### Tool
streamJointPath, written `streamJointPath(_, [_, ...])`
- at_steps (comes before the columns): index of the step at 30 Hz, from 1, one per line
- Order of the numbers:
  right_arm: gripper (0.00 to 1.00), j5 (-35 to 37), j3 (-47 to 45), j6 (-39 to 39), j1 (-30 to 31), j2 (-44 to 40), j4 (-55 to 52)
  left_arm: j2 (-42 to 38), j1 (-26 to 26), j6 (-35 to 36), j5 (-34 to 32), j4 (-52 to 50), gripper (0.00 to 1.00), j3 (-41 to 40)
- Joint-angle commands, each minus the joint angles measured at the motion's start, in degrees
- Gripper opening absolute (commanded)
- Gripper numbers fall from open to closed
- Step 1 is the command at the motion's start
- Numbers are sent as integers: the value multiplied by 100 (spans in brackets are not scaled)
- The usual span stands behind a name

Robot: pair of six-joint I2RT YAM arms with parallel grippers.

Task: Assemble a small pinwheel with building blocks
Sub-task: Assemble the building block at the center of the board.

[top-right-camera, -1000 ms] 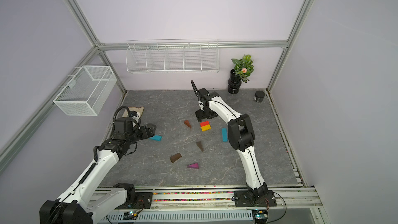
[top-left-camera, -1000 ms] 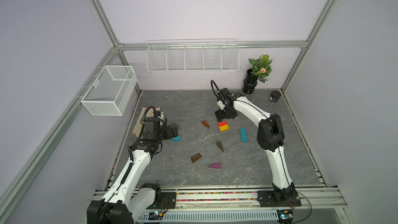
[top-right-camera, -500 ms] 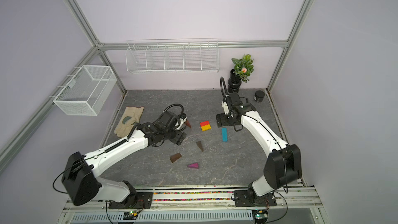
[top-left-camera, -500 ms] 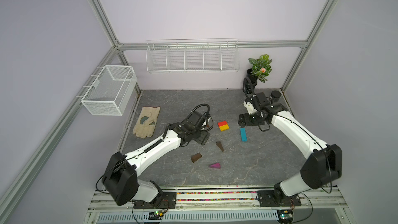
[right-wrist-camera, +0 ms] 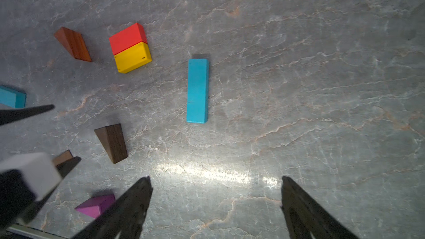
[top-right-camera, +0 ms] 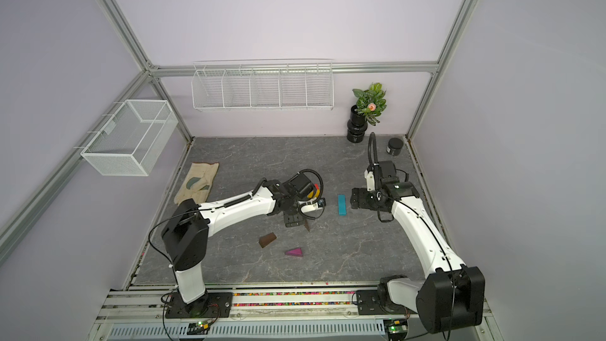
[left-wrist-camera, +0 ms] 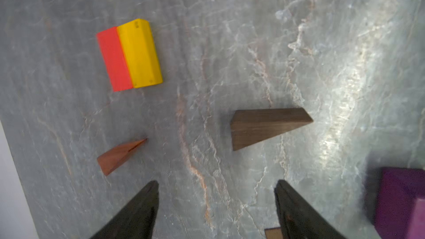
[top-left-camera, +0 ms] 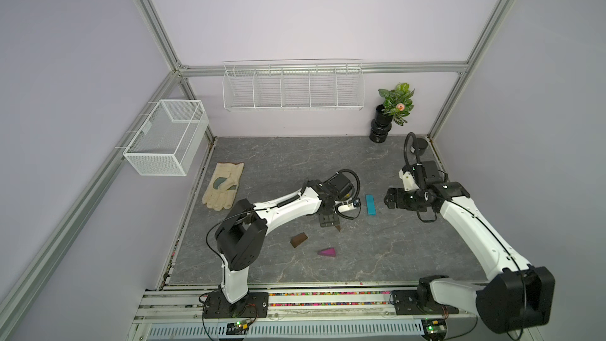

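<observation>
Building blocks (top-left-camera: 298,240) scattered loose on the grey surface (top-left-camera: 282,165), unassembled. Red brick (left-wrist-camera: 113,59) and yellow brick (left-wrist-camera: 140,54) touching side by side; teal bar (right-wrist-camera: 197,90) lying apart from them. Left fingers (left-wrist-camera: 142,208) spread wide, empty, close to the dark brown wedge (left-wrist-camera: 264,127). Right fingers (right-wrist-camera: 131,205) wide, empty, near the teal bar. Purple wedge (top-left-camera: 327,252) nearer the front edge.

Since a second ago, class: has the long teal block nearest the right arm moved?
No. The long teal block keeps its spot and angle relative to the purple wedge block.
</observation>
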Motion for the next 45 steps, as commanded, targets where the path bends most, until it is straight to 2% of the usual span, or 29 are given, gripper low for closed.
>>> streamJointPath(1, [90, -250, -113, 27, -98, -143, 30, 301, -103, 725, -119, -96, 80, 346])
streamJointPath(6, [91, -271, -148, -4, -168, -234, -6, 765, -221, 916, 94, -239, 75, 706])
streamJointPath(10, [91, -298, -164, 1, -203, -258, -15, 1123, -262, 850, 257, -406, 65, 946])
streamJointPath(13, [91, -307, -163, -5, -221, -282, -32, 1283, -262, 669, 277, -487, 52, 1027])
streamJointPath(19, [91, -298, -183, 2, -245, -348, -32, 1323, -174, -60, 246, -423, 14, 930])
streamJointPath(23, [90, -298, -214, 20, -258, -383, -7, 1294, 203, -1009, 669, -439, 1, 970])
streamJointPath(26, [90, -307, -227, 22, -263, -395, 2, 1316, 589, -1566, 1098, -467, 0, 1025])
streamJointPath(28, [90, -317, -237, 36, -265, -393, 2, 1358, 708, -1752, 1020, -455, 0, 1063])
streamJointPath(32, [90, -324, -287, 66, -264, -410, 29, 1581, 733, -1961, 714, -624, 0, 1373])
streamJointPath(36, [90, -342, -299, 95, -267, -409, 38, 1906, 757, -2060, 809, -956, 0, 1816])
streamJointPath(45, [90, -357, -313, 102, -267, -454, 38, 2184, 856, -2415, 865, -1242, 0, 2032])
